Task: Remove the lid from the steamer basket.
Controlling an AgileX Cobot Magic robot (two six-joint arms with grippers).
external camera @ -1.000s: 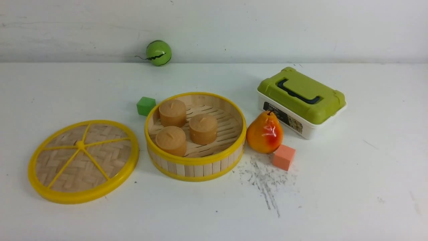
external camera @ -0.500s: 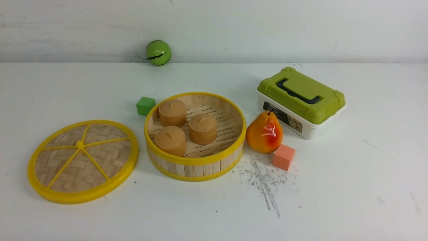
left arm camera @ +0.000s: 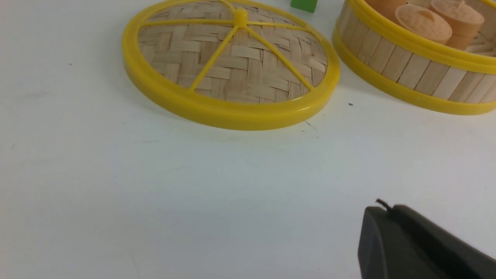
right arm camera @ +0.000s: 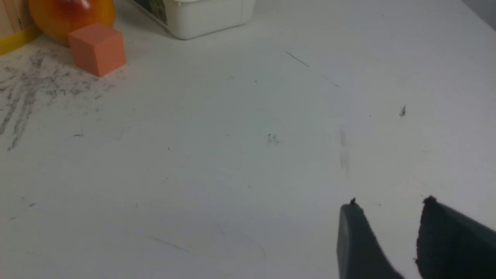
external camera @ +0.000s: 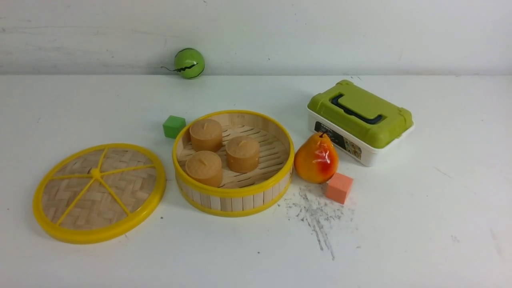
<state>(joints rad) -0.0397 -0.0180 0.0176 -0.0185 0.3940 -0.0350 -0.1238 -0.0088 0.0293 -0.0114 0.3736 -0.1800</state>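
Note:
The lid (external camera: 99,193) lies flat on the table to the left of the steamer basket (external camera: 234,196), a small gap between them. The basket stands uncovered with three tan round buns (external camera: 242,153) on its slatted floor. In the left wrist view the lid (left arm camera: 232,66) and the basket's slatted wall (left arm camera: 407,71) show beyond my left gripper (left arm camera: 387,209), whose fingers are pressed together with nothing in them, well short of the lid. My right gripper (right arm camera: 389,203) hovers over bare table, fingers apart and empty. Neither arm shows in the front view.
A pear (external camera: 317,158) and an orange cube (external camera: 339,187) sit right of the basket, a white box with a green lid (external camera: 360,120) behind them. A green cube (external camera: 174,126) stands behind the basket's left side and a green ball (external camera: 189,63) by the back wall. Grey scuffs (external camera: 316,216) mark the table.

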